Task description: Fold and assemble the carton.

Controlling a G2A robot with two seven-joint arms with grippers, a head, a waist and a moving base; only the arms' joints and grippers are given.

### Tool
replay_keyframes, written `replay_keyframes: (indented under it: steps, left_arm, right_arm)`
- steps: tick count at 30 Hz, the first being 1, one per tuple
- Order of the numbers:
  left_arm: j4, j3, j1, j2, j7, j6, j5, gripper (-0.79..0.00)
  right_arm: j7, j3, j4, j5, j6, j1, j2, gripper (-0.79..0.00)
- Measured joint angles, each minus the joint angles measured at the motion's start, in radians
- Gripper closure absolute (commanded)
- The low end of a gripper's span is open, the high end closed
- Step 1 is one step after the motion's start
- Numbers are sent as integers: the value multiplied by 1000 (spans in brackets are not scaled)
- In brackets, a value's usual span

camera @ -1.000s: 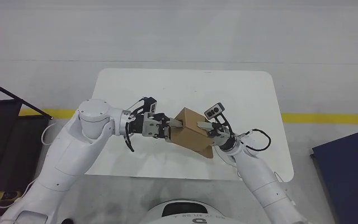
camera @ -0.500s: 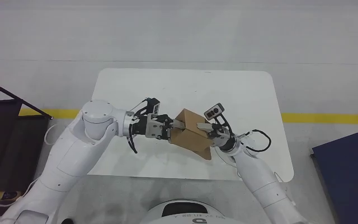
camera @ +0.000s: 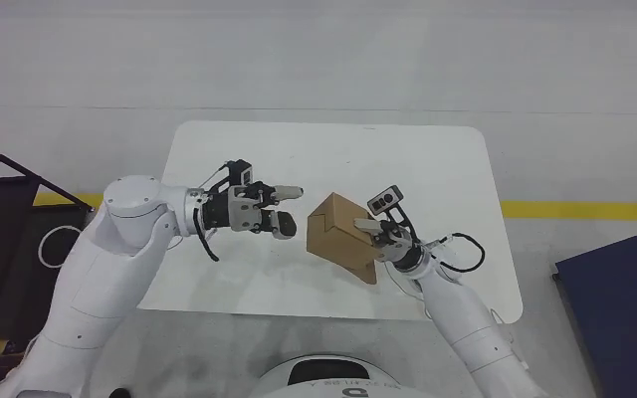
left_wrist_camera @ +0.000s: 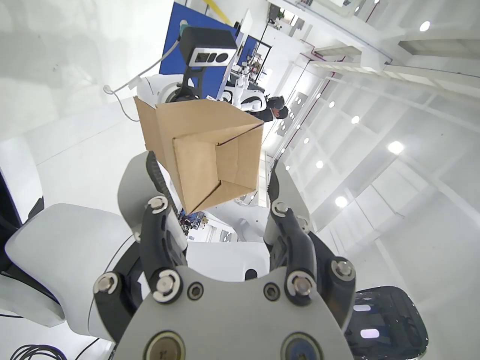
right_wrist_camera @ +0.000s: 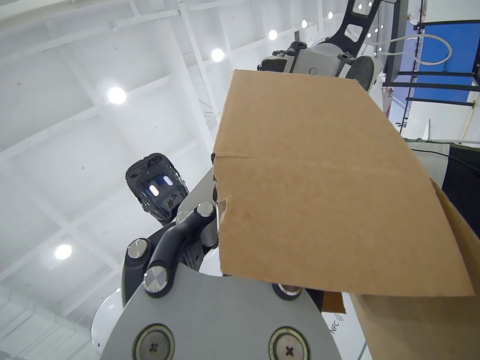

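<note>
While R pincer (camera: 371, 230) grips tilted brown carton (camera: 338, 237), end flaps part-folded, L pincer (camera: 289, 207) sits open nearby.

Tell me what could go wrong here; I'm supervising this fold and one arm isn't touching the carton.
1. Only the right end effector grips the carton, by one panel edge; it could tilt or slip.
2. The left end effector hangs open, apart from the carton, so the folded end flaps might spring back.
</note>
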State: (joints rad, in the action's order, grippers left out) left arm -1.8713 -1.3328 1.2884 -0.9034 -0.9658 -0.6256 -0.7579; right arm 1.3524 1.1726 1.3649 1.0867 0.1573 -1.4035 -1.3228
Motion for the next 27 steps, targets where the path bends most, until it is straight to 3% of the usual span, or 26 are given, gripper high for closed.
replay_keyframes:
  steps: [9,10,11,15,17,24,27]
  left_arm:
    - [29,-133,80,11,26,35,-95,-656]
    - [37,-142,87,11,28,40,-108,-696]
    - [46,-150,94,11,31,46,-122,-785]
    - [95,-160,112,5,69,91,-172,-785]
    - [112,-152,115,3,80,109,-185,-785]
    - [154,-140,112,-3,113,142,-198,-785]
    - [153,-141,112,-3,113,141,-198,-785]
  right_arm:
    - [-12,8,-5,-1,4,2,1,0]
    - [-12,8,-5,-1,4,2,1,0]
    - [-12,8,-5,-1,4,2,1,0]
    - [-29,-15,9,-36,-31,21,6,0]
    - [-38,-45,15,-141,-123,72,17,0]
    - [-90,-116,124,-833,-450,230,63,0]
    - [-32,-161,191,-1079,-540,287,82,0]
